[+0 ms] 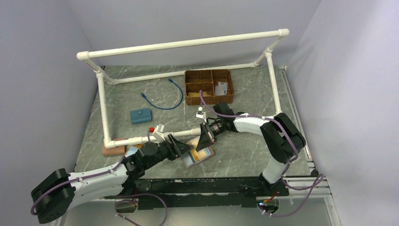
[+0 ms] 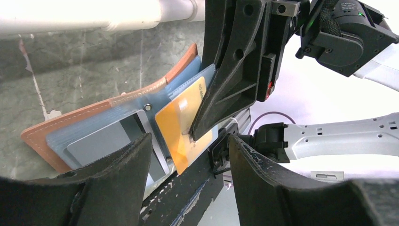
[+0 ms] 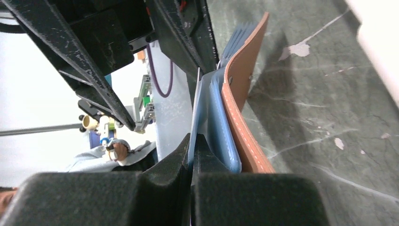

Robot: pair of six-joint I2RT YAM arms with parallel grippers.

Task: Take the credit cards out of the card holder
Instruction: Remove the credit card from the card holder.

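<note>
Bright even light, soft shadows. Wrist views: near fg blurred, bg blown white. Top view sharp.

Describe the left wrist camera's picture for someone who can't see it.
The right hand pinches a yellow-orange credit card sticking out of the open brown leather card holder. The left hand, open, frames the bottom edge.
</note>
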